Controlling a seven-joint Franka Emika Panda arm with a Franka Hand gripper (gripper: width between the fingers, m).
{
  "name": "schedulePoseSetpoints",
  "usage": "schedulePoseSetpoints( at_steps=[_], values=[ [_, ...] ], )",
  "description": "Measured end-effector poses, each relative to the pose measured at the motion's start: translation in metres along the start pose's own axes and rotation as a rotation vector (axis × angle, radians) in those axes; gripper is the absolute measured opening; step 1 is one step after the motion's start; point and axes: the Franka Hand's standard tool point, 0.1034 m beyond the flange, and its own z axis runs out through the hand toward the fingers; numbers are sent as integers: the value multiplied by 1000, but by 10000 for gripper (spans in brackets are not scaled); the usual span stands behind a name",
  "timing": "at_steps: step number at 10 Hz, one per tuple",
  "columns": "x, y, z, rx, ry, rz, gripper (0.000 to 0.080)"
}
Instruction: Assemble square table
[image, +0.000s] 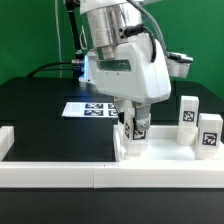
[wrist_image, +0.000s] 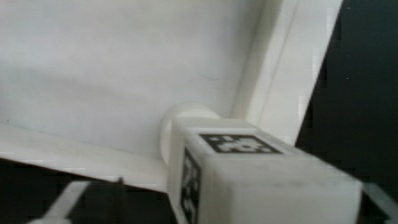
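The square table's white panel (wrist_image: 125, 70) lies rim up; in the exterior view it is the low white piece (image: 165, 155) at the right. A white leg with a black-and-white tag (image: 137, 127) stands upright on the panel's corner under the arm. In the wrist view this leg (wrist_image: 258, 185) fills the foreground beside the raised rim (wrist_image: 285, 60). My gripper (image: 136, 126) straddles the leg from above. One pale finger (wrist_image: 63, 205) shows with a dark gap between it and the leg, so the jaws look open. Two more tagged legs (image: 188, 112) (image: 208, 135) stand upright at the exterior view's right.
The marker board (image: 93, 108) lies flat behind the arm. A long low white border rail (image: 60, 172) runs along the front, with a short return at the exterior view's left (image: 8, 138). The table surface is black.
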Motion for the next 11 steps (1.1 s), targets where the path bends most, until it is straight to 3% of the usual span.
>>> schedulePoseSetpoints(
  at_steps=[1,3,6,9,11],
  values=[
    [-6,-3,-1,-32,21,-205,617],
    [-15,-7,1,-62,33,-580,643],
    [-11,-6,0,-66,29,-757,649],
    [-1,-3,-1,-104,30,-1221,649],
    [-2,-3,-1,-103,30,-1199,635]
  ],
)
